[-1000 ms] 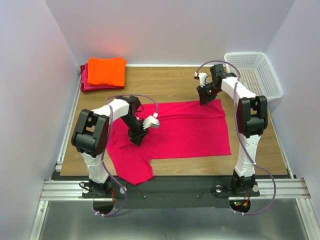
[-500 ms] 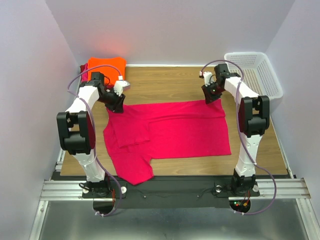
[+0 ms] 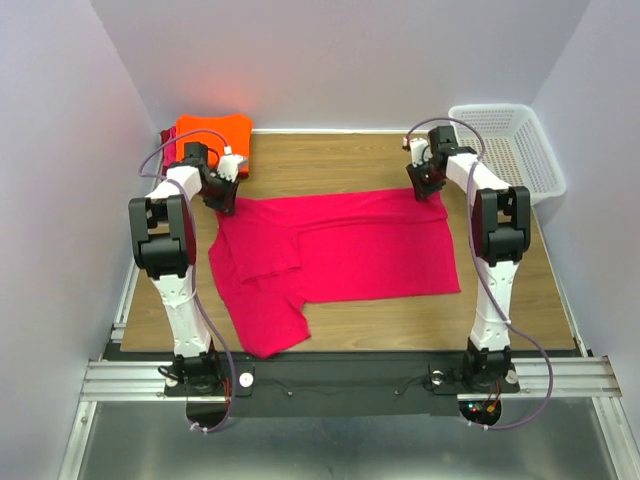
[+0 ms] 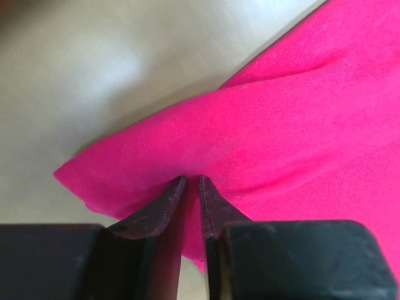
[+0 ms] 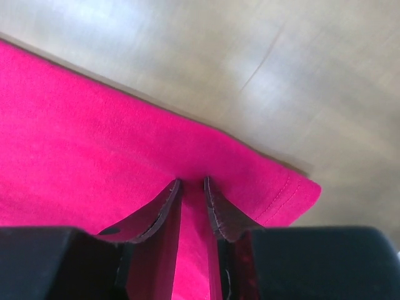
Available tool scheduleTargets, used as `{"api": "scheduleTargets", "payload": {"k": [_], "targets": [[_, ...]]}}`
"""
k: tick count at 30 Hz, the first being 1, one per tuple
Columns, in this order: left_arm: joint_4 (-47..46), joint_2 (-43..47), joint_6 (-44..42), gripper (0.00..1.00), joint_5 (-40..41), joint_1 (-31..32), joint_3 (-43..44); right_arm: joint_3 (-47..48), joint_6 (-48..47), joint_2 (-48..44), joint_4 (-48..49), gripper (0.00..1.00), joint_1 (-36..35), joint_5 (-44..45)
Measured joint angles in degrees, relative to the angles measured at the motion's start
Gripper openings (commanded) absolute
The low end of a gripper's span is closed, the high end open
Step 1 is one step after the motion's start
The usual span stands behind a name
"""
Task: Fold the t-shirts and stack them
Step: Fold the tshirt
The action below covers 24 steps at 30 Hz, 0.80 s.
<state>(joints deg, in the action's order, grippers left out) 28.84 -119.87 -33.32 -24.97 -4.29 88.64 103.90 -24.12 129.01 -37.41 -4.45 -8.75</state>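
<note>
One fixed camera looks down from above and behind my bases (image 3: 195, 375) over the whole brown wooden tabletop (image 3: 350, 165). My two wrist cameras stare along my dark fingers (image 4: 153, 212), very near the magenta-pink cloth t-shirt (image 4: 281, 125); its far corners appear overhead too.

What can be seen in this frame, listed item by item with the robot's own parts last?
magenta t-shirt: one, magenta-pink, spread mid-table, left side partly folded in
orange t-shirt: one, bright orange, folded, far-left corner
red t-shirt: one, darker red, under the orange one
basket: one, white mesh, far-right corner
table: one, brown wood
left tool: one, black, part open at the magenta shirt's far-left corner
right tool: one, black, part open at its far-right corner
</note>
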Motion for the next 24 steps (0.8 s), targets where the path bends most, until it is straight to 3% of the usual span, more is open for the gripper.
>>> {"api": "scheduleTargets", "payload": {"k": [3,7,8,12,15,20,24], "targets": [[-0.4,-4.3,0.9,0.28,0.3,-0.2,6.6,4.9,0.6,3.1,1.4,0.31,0.0,0.8],[0.0,-8.7,0.5,0.41,0.0,-0.2,13.7,9.7,1.0,6.2,2.6,0.45,0.0,1.3],[0.6,-9.0,0.2,0.43,-0.2,-0.2,14.8,10.0,0.9,6.3,3.0,0.55,0.0,1.2],[4.5,-7.6,-2.9,0.51,-3.0,-0.5,15.3,6.6,0.1,3.7,3.8,0.68,0.2,-2.5],[7.9,-0.4,-7.2,0.52,-5.7,-0.7,10.3,-1.5,-1.4,-4.2,2.5,0.67,0.3,-6.0],[12.1,21.6,-16.2,0.53,-9.4,-0.7,-4.2,-14.6,-8.4,-25.5,-2.3,0.51,0.3,-11.2],[15.3,33.9,-23.3,0.53,-10.9,-0.7,-15.4,-23.3,-13.9,-38.7,-5.7,0.45,0.3,-13.6]]}}
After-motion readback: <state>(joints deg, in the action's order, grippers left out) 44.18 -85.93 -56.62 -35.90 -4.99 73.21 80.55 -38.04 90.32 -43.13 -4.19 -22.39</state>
